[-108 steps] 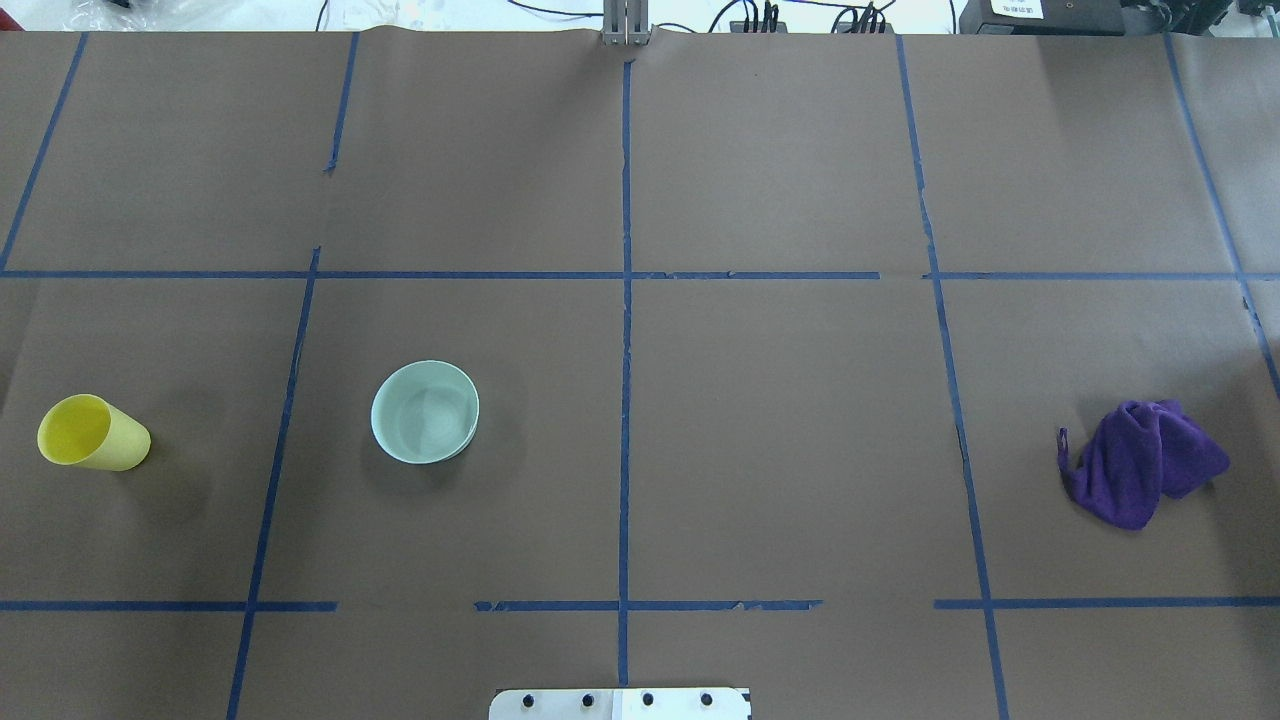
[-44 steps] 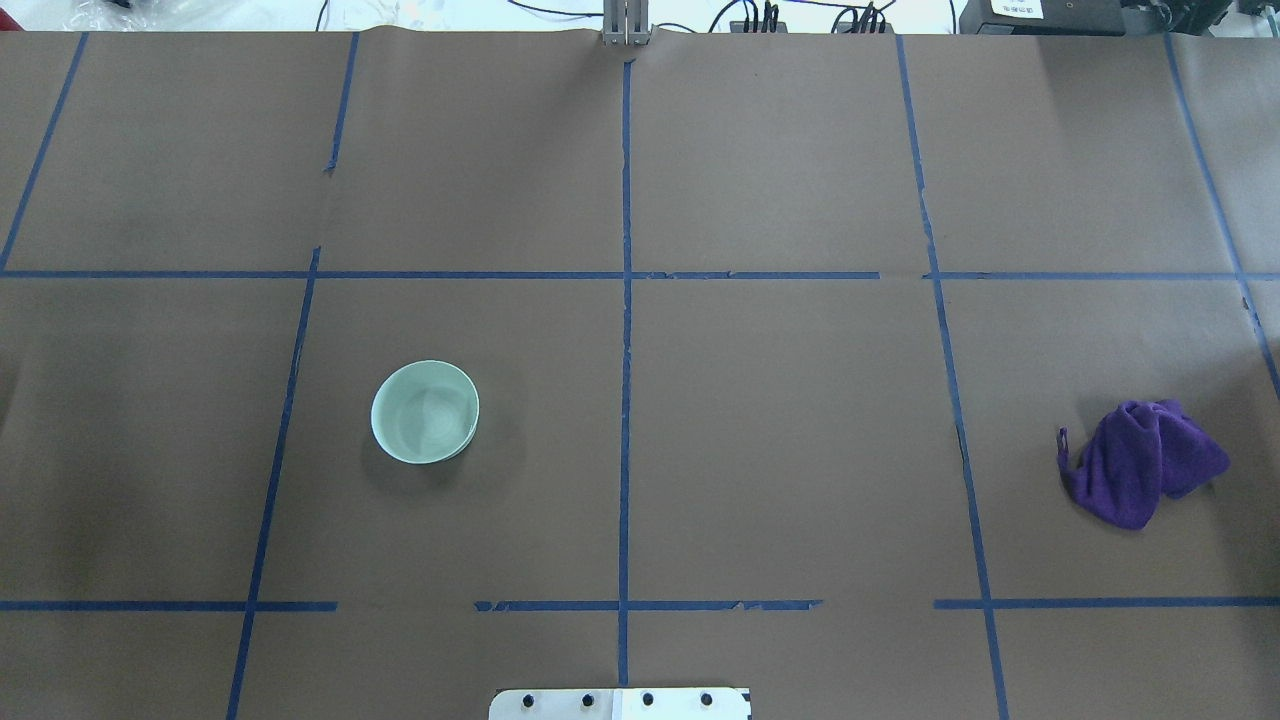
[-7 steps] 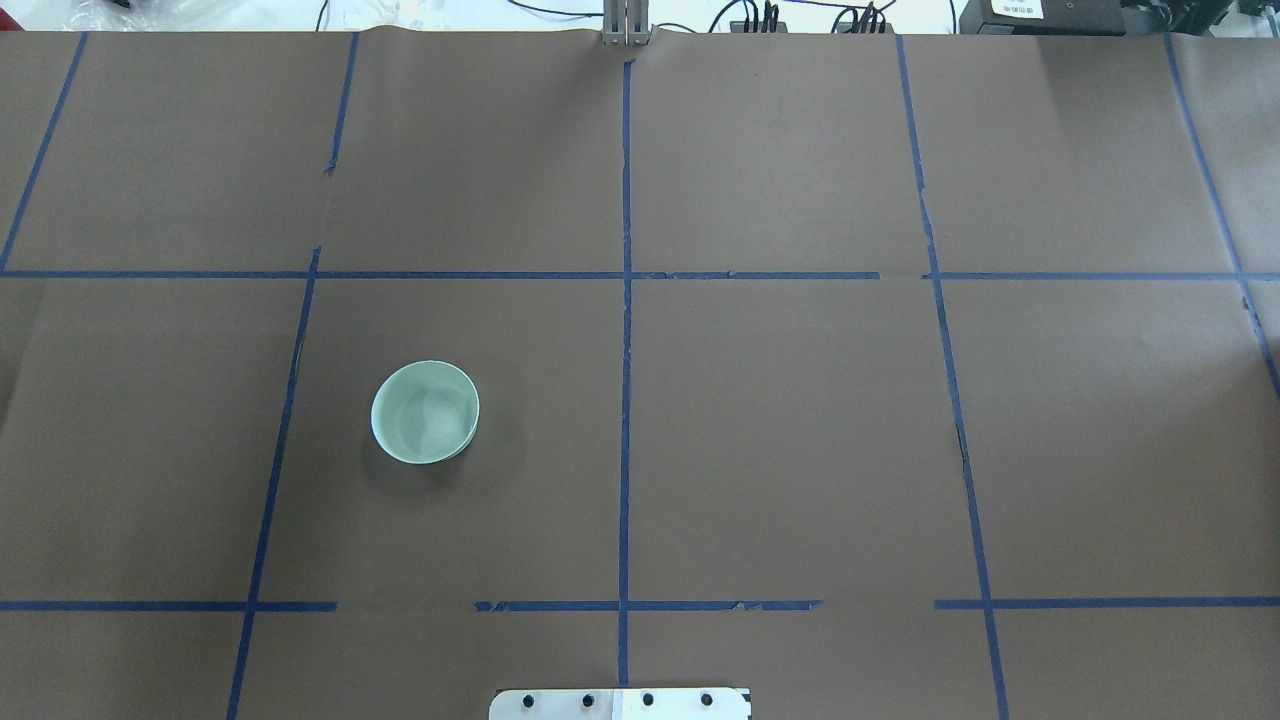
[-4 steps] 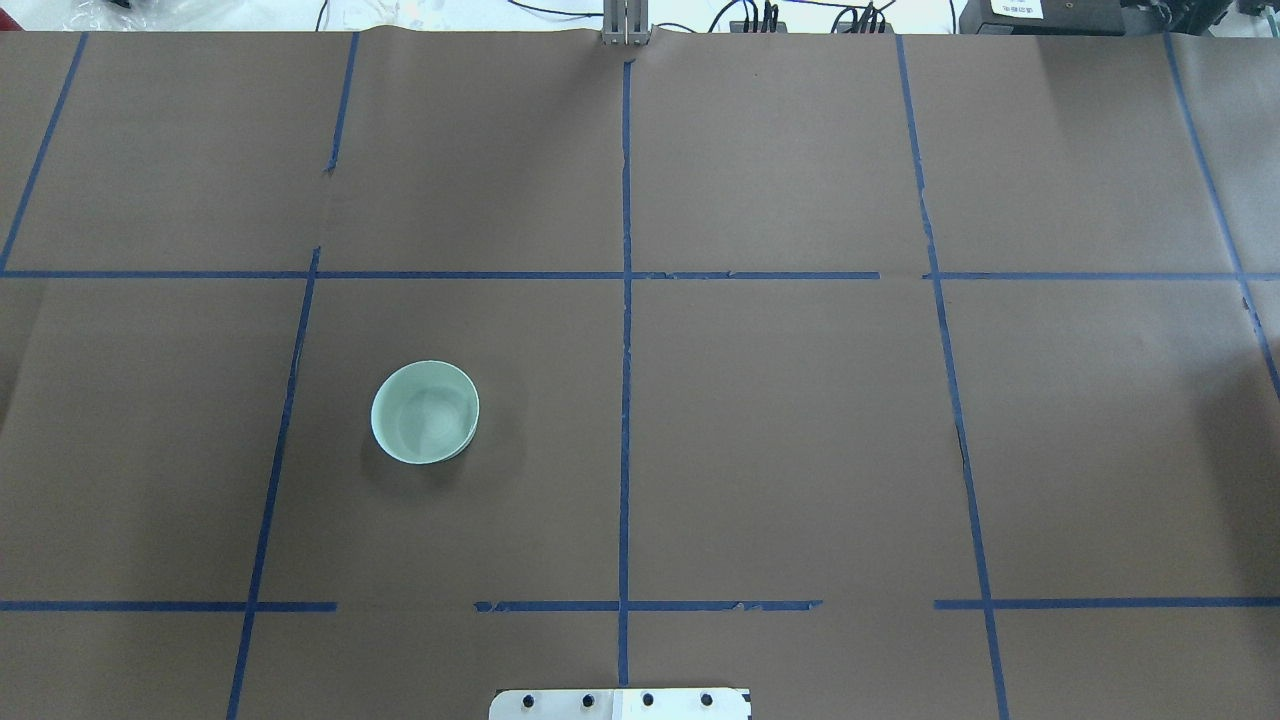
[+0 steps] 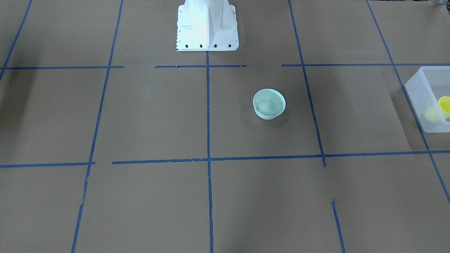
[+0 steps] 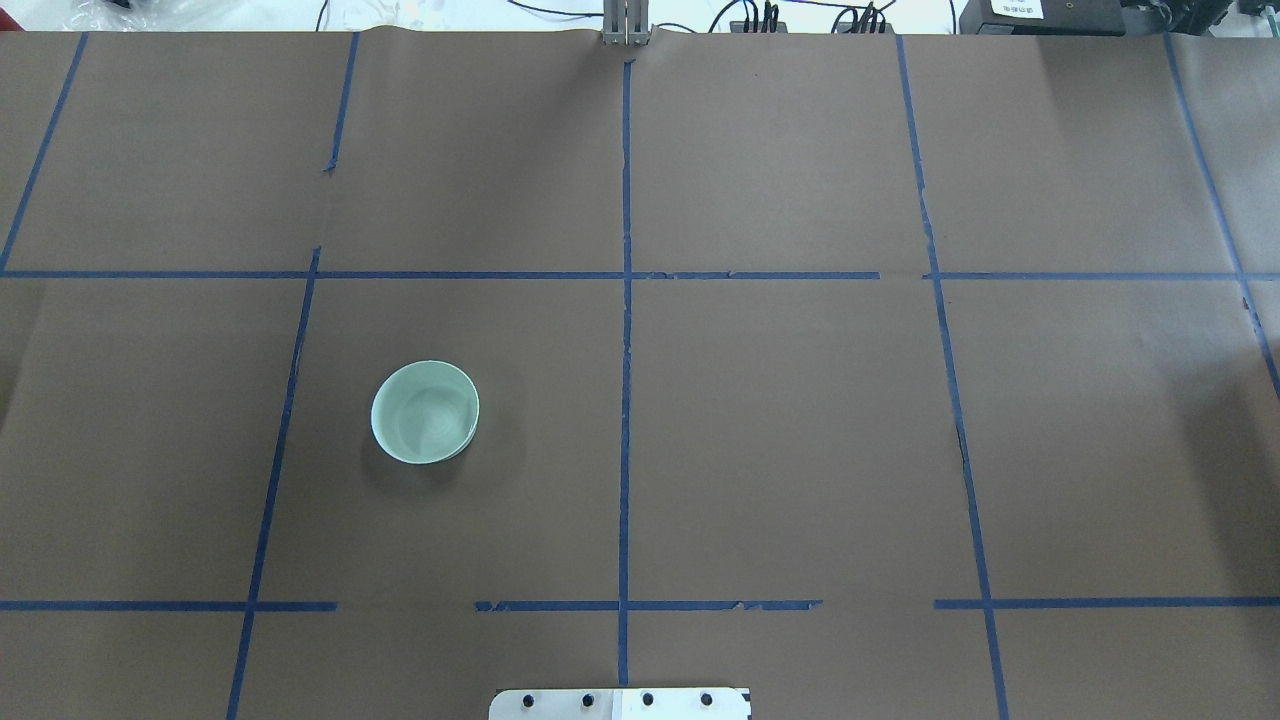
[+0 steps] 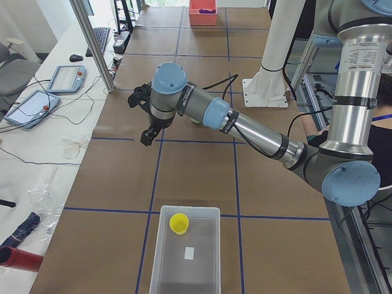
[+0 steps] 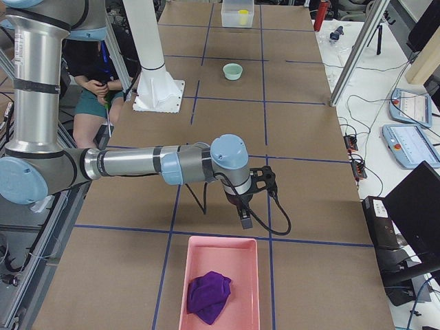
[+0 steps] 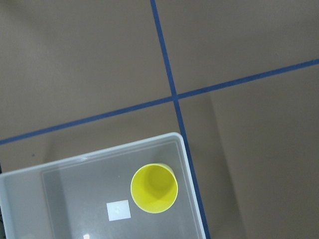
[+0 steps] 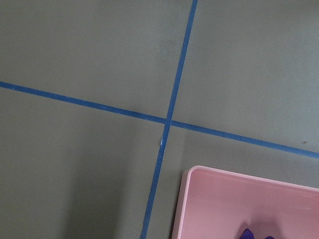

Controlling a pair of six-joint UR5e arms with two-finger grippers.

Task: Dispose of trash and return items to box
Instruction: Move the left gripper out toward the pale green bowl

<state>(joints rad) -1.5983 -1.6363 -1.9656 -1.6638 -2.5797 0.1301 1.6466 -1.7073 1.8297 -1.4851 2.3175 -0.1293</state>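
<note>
Front-facing view: the mint-green bowl [image 5: 269, 103] sits upright on the desk [image 5: 140, 116], well apart from the frosted box [image 5: 420, 91] holding the yellow cup [image 5: 444, 105].

Left side view: the left tool [image 7: 147, 135] hangs beyond the box. It is open. The bowl probably lies just past it, behind the forearm.

Right side view: the right tool [image 8: 244, 218], also open, is far from the bowl, so the left arm looks nearer.

Brown paper-covered table [image 6: 800, 450], blue tape grid [image 6: 625, 400], white side bench [image 7: 33, 150], teach pendants [image 7: 66, 78]
</note>
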